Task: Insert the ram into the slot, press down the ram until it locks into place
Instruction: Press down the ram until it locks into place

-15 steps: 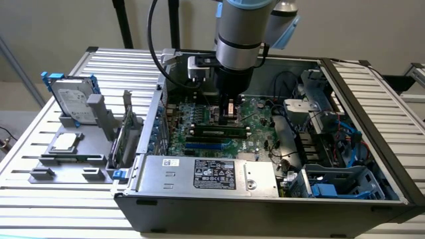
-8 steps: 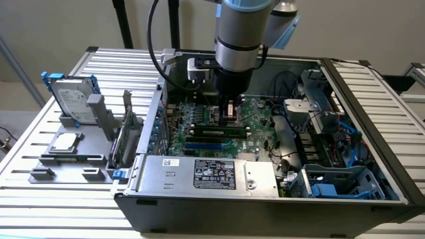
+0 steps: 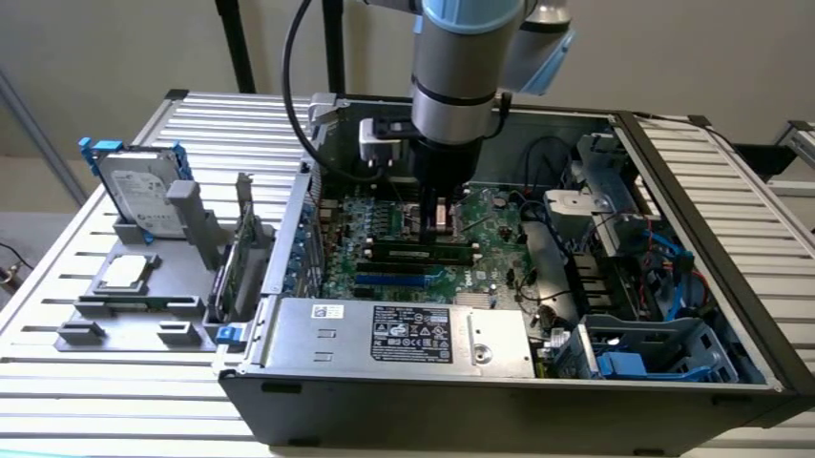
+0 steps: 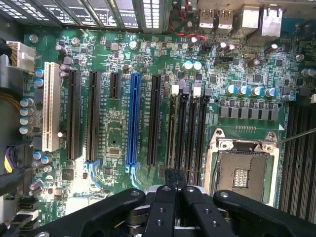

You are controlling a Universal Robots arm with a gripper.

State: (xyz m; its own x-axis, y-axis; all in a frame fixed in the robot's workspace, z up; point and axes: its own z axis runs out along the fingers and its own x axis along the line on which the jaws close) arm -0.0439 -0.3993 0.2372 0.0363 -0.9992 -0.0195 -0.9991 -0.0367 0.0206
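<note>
In the exterior view the ram, a long dark stick with a green strip, stands on edge in one of the parallel black slots on the green motherboard. My gripper hangs straight down just above and behind the ram's middle. The wrist view shows the black slots with white end latches running toward my gripper. Its black fingertips are pressed together, shut, over the near end of the slots, and nothing shows between them. Which slot holds the ram I cannot tell from the wrist view.
The silver processor socket lies beside the slots, with a blue slot and a white one on the other side. The power supply, case walls and cables hem in the board. A hard drive stands on a grey fixture outside the case.
</note>
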